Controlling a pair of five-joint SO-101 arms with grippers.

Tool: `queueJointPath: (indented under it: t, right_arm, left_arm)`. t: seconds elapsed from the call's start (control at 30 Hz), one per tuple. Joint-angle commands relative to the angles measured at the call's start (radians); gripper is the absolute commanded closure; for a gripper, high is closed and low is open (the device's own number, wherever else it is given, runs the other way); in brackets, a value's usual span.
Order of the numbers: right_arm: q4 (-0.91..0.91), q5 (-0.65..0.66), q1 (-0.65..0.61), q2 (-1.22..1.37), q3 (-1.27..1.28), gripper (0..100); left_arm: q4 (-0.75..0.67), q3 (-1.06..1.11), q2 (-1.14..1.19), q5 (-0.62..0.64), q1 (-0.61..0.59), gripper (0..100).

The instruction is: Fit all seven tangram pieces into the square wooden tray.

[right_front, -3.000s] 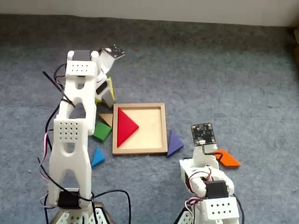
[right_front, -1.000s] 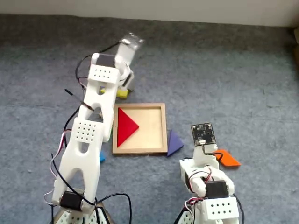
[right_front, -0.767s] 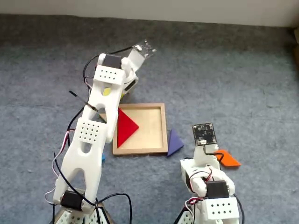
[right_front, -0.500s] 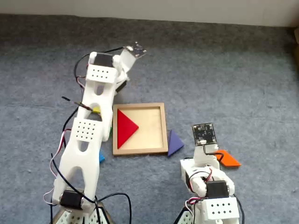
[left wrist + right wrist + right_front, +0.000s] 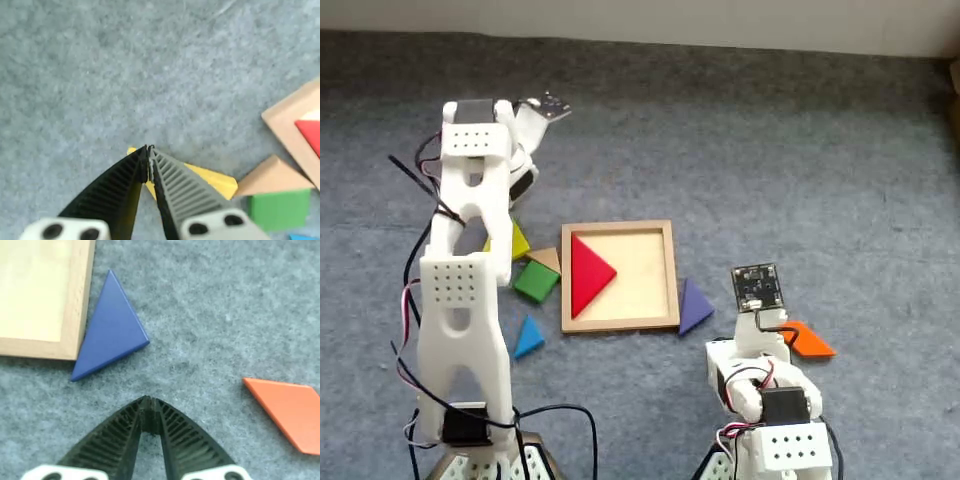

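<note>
Left claw (image 5: 148, 156) — swung back left, yellow piece (image 5: 517, 241) shifted

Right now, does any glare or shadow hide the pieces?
High view: soft, even light, no glare on the wooden tray. Left wrist view: the left gripper, not shadow, covers part of the yellow piece. Right wrist view: blue triangle and orange piece evenly lit.

Robotics lab bench: the white left arm (image 5: 470, 290) and right arm (image 5: 770, 430), wires (image 5: 560, 409) exposed, stand at the near edge of a grey felt-covered counter (image 5: 820, 150) against a pale wall (image 5: 720, 18).
</note>
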Motion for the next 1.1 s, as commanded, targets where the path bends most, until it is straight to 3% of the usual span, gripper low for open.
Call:
queueJointPath:
  t: [0.0, 0.2, 0.43, 0.77, 1.07]
  right_arm:
    - [-0.01, -0.003, 0.012, -0.007, 0.074, 99.2]
    - [-0.01, -0.003, 0.012, -0.007, 0.074, 99.2]
    - [-0.01, -0.003, 0.013, -0.007, 0.074, 99.2]
    - [-0.01, -0.003, 0.013, -0.007, 0.074, 99.2]
    - [-0.01, -0.003, 0.013, -0.007, 0.074, 99.2]
  left_arm:
    - [0.014, 0.265, -0.248, -0.055, -0.008, 97]
    - [0.012, 0.492, -0.412, -0.055, -0.01, 97]
    - [-0.002, 0.524, -0.461, 0.015, -0.03, 78]
    - [-0.146, 0.522, -0.249, 0.02, -0.082, 77]
    - [-0.155, 0.427, -0.17, -0.011, -0.114, 77]
